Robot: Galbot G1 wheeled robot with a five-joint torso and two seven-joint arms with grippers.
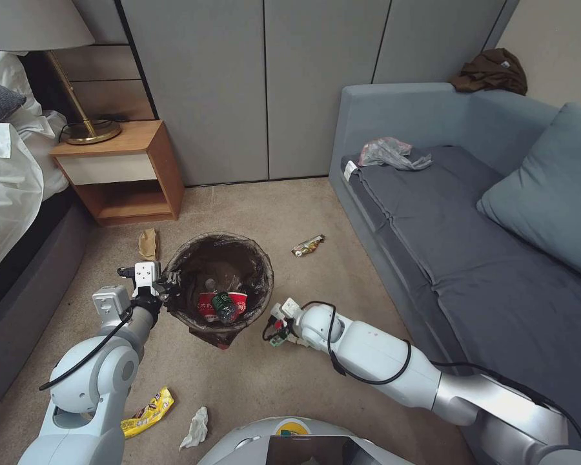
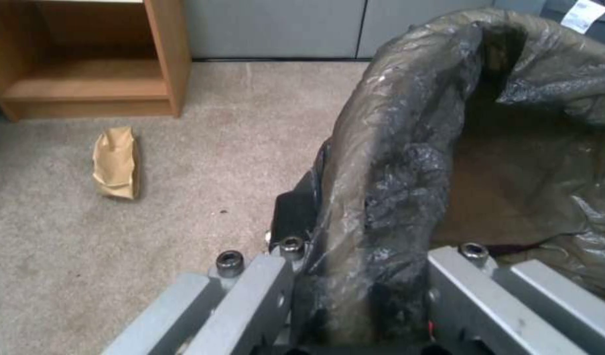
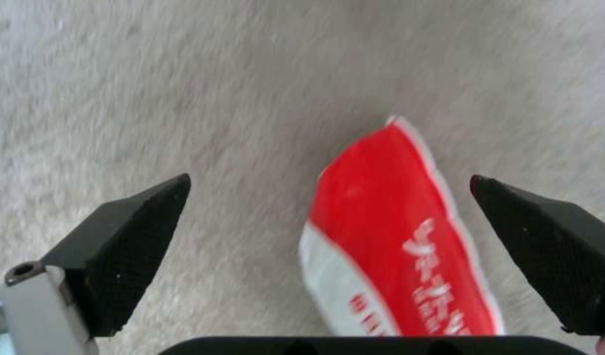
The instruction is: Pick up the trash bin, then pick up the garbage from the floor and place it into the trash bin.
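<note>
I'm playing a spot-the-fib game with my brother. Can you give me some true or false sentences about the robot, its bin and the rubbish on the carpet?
1. The left gripper is clamped on the rim of the trash bin. True.
2. The trash bin is empty. False: a red-and-white cup and a bottle with a green label lie inside.
3. The right gripper is open, with a flattened red-and-white cup on the floor between its fingers. True.
4. The yellow wrapper is on the sofa. False: it lies on the floor near the robot's left arm.
5. The brown paper lies on the floor by the bedside table. True.
</note>
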